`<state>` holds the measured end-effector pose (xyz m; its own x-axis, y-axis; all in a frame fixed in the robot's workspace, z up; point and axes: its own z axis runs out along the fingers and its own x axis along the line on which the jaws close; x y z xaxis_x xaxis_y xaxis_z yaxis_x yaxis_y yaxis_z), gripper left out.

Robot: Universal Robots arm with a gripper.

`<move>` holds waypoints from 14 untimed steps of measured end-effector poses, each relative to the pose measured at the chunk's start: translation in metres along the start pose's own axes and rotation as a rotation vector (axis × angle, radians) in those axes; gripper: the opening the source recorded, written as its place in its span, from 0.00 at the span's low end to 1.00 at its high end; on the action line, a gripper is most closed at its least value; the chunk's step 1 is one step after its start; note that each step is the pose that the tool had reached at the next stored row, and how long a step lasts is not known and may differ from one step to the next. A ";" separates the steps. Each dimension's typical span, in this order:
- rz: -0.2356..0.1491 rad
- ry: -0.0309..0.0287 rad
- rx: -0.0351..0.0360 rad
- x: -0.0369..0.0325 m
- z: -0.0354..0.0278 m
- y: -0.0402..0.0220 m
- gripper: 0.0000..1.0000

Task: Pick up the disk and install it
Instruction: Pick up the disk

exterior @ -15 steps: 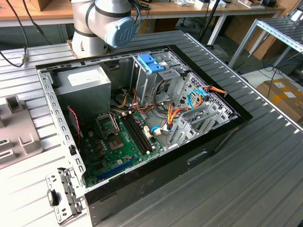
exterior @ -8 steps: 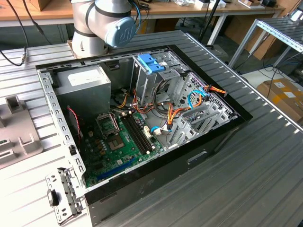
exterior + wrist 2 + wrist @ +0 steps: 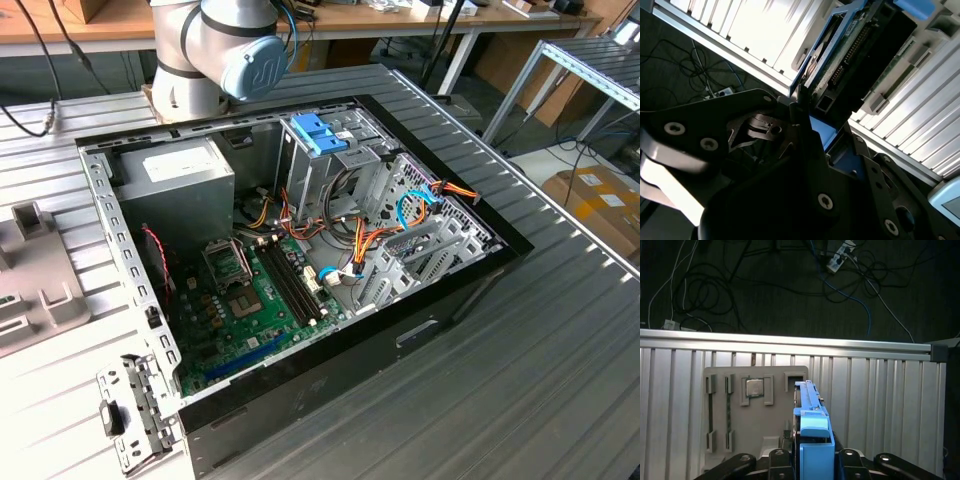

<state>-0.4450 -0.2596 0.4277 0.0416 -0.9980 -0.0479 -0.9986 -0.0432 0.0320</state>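
Your arm (image 3: 214, 48) shows in the exterior view as a shoulder and a blue-capped joint standing at the rear of the open computer case (image 3: 300, 250), which lies on its side on the ribbed counter (image 3: 520, 380). In both wrist views the gripper (image 3: 812, 461) carries the disk (image 3: 810, 405). Its black fingers (image 3: 777, 457) are clamped on either side of the bright blue rail and tab, so the disk stands on its thin edge and reaches straight out from the wrist. In the second wrist view you see the disk (image 3: 850, 60) from the side, with its connector pins and dark body exposed, and one of the fingers (image 3: 801, 125) pressed against the blue rail. The disk's far end lines up over a grey tray (image 3: 755, 425) resting on the counter (image 3: 880, 405), near a slot beside a processor chip (image 3: 754, 387). You cannot tell whether the disk touches the tray. Beyond the counter's edge, cables (image 3: 855, 285) lie on the dark floor.
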 end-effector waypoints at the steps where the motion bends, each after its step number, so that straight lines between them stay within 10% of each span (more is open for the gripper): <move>1: 0.000 0.0000 -0.0001 -0.0001 -0.0011 0.0000 0.37; 14: 0.000 0.0000 -0.0001 -0.0008 -0.0165 0.0005 0.37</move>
<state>-0.4450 -0.2596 0.4443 0.0417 -0.9980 -0.0479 -0.9986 -0.0432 0.0321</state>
